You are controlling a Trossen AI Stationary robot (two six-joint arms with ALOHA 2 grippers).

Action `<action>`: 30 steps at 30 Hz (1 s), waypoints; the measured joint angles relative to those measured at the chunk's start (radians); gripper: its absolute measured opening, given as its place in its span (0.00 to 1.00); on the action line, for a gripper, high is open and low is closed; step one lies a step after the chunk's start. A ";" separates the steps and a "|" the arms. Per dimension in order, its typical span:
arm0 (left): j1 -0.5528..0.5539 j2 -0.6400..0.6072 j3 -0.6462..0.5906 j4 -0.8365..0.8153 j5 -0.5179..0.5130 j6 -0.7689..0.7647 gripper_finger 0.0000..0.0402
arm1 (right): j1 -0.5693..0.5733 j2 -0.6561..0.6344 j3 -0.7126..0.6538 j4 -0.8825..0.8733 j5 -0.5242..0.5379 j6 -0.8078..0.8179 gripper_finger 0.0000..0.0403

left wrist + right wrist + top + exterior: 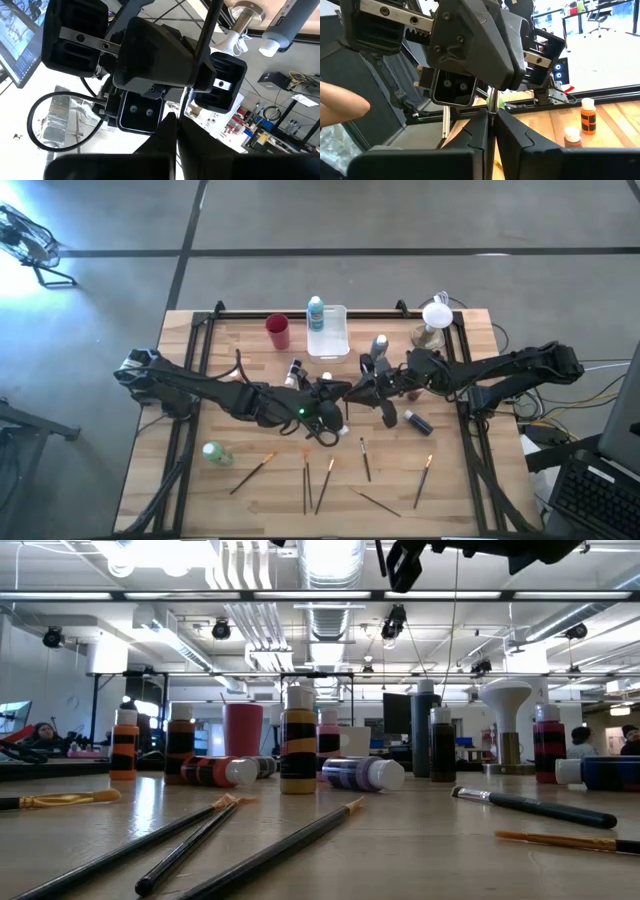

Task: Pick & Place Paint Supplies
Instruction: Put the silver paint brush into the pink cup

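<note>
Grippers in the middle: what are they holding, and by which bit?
One thin paintbrush, pinched at its silver metal ferrule by the left gripper and the right gripper together.

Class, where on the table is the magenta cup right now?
In the high view, the magenta cup stands near the table's far edge, just left of the white tray.

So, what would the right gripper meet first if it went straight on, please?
Most likely the left gripper, facing it close ahead; it and the right gripper appear shut on one thin dark paintbrush.
</note>
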 joint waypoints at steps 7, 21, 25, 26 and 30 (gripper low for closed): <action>0.000 0.000 0.000 -0.010 0.003 -0.093 0.02 | 0.000 0.000 0.000 -0.013 0.004 -0.004 0.04; -0.006 -0.078 0.000 -0.056 0.000 -0.798 0.21 | 0.003 -0.106 -0.001 -0.169 0.065 -0.057 0.03; 0.001 -0.127 0.000 -0.098 0.002 -1.054 0.30 | 0.014 -0.152 -0.007 -0.214 0.115 -0.096 0.03; 0.004 -0.134 0.000 -0.113 0.002 -1.139 0.32 | 0.019 -0.160 -0.011 -0.216 0.118 -0.111 0.03; 0.042 -0.149 0.000 -0.183 0.030 -1.538 0.40 | 0.052 -0.173 -0.024 -0.216 0.168 -0.206 0.03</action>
